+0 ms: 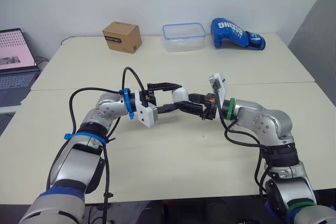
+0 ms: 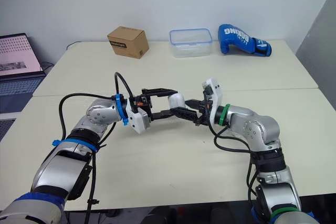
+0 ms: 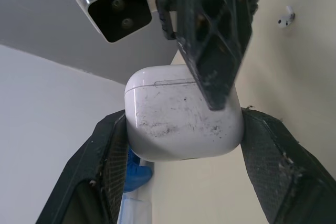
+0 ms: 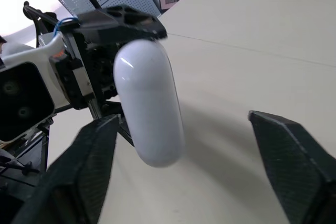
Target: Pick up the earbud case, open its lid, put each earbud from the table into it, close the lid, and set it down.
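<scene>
Head view: my left claw (image 1: 176,98) clamps the white rounded plastic earbud case (image 1: 180,95) above the cream bench (image 1: 184,163). Left wrist: shell looks hard, light, slick; I'd pry the lid above its seam. Right wrist: my right claw (image 4: 181,120) gapes wide beside it

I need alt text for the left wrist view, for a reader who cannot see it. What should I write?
The left gripper holds a white earbud case, lid shut, between its two black fingers. One finger of the right gripper crosses the case's front, and a single earbud rests on the table beyond.
</scene>
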{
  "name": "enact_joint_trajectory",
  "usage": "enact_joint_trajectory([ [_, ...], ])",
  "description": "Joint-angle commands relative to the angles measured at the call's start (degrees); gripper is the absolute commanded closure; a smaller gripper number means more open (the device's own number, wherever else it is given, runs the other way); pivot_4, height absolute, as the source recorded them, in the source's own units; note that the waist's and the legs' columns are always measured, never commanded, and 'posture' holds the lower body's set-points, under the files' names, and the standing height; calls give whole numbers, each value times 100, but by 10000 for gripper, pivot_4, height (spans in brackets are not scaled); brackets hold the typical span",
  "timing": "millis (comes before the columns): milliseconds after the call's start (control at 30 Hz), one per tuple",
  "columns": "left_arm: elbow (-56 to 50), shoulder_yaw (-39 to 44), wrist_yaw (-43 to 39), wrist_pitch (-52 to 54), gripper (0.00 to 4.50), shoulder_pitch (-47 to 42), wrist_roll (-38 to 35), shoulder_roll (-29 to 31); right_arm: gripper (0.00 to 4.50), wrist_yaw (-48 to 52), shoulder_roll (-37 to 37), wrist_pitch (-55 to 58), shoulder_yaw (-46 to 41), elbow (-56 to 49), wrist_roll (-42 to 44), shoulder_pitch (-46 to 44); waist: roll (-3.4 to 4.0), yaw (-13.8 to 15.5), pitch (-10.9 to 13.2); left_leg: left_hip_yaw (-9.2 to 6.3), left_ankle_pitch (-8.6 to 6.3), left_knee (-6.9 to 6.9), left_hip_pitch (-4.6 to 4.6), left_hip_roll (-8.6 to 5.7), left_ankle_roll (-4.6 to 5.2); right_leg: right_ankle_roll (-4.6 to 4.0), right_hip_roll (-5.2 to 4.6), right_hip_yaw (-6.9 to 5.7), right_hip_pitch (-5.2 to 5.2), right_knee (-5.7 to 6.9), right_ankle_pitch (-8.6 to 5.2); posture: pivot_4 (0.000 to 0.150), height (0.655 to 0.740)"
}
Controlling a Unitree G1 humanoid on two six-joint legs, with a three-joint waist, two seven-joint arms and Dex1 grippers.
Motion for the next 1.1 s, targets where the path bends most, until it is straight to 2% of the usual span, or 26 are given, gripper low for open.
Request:
enact_joint_trajectory([
  [33, 5, -28, 161, -90, 17354, -115, -25, 0, 16782, 124, -36, -137, 75, -95, -80, -160, 0, -4, 0, 0, 0, 0, 0, 0, 0, 0, 0, 0, -1, 2, 0, 1500, 7400],
  [200, 3, -122, 189, -156, 17354, -90, -27, 2, 35080, 113, 52, -119, 4, -74, -36, -215, 0, -4, 0, 1, 0, 1, -1, 0, 0, 0, 0, 1, -2, 1, 0, 1500, 7400],
  [233, -2, -153, 190, -166, 17354, -82, -30, 2, 37507, 109, 66, -108, -25, -73, -18, -226, 0, -4, 0, 0, 0, 1, -1, 0, 0, 0, 0, 1, -1, 2, 0, 1500, 7400],
  [367, -33, -306, 101, -197, 17354, -22, -119, 23, 37417, 104, 86, -29, -121, -112, 88, -242, 0, -4, 0, 0, 0, 1, -1, 0, 0, 0, 0, 0, -2, 2, 0, 1500, 7400],
  [433, -37, -357, 61, -190, 10125, -14, -185, 34, 37417, 83, 82, -3, -173, -106, 120, -232, 0, -4, 0, -1, 0, 0, -1, 0, 0, 0, 1, 0, -2, 2, 0, 1500, 7400],
  [533, -79, -412, 11, -165, 2073, -56, -349, 87, 37419, -34, 29, -26, -304, -2, 98, -191, 0, -2, 0, -1, 0, 1, -1, 0, 0, 0, 0, 1, -1, 1, 0, 1500, 7400],
  [567, -102, -425, 2, -152, 0, -70, -409, 102, 37419, -63, 22, -38, -343, 25, 98, -179, 0, -1, 0, -1, 0, 1, -1, 0, 0, 0, 0, 1, -1, 1, 0, 1500, 7400],
  [600, -229, -403, -63, -10, 0, -84, -630, 128, 37419, -149, 58, -41, -484, 83, 149, -170, 0, -1, 0, -1, 0, 1, -1, 0, 0, 0, 0, 1, -1, 1, 0, 1500, 7400],
  [700, -935, -399, -761, 1110, 0, 28, -1602, 216, 37419, -365, -22, -262, -598, 265, -124, -131, 0, -4, 0, -2, 0, 1, -3, 2, 0, 0, 0, 1, -3, 3, 0, 1500, 7400],
  [767, -1502, -302, -1292, 2502, 0, 100, -2172, 224, 37419, -449, -238, -600, -303, 328, -648, -131, 0, -8, 0, -1, 0, 1, -3, 6, 0, 0, 0, 4, -4, 5, 0, 1500, 7400],
  [867, -2228, -229, -2004, 4571, 6067, 71, -2740, 292, 37419, -96, -881, -1446, 701, 215, -1772, -126, 1, -17, 0, 0, -1, 6, -4, 3, 2, 7, -2, 4, -7, 23, -5, 1500, 7400],
  [933, -2519, -270, -2399, 5475, 12451, 52, -2799, 350, 37419, 127, -1183, -1874, 1172, 127, -2271, -169, 1, -62, 1, 4, -1, 9, -2, -1, 2, 18, -3, 2, -10, 35, -13, 1500, 7400],
  [1067, -2892, -400, -2993, 6213, 25489, 52, -2481, 419, 37419, 392, -1311, -2161, 1465, -33, -2604, -249, 0, -162, 1, 3, 0, 6, 0, 3, 0, 21, 6, -3, -12, 42, -16, 1500, 7400],
  [1100, -2944, -377, -3048, 6320, 25489, 48, -2426, 402, 37419, 436, -1318, -2196, 1496, -54, -2669, -266, 0, -169, 1, 2, 1, 6, 0, 4, -1, 20, 6, -3, -14, 43, -16, 1500, 7400],
])
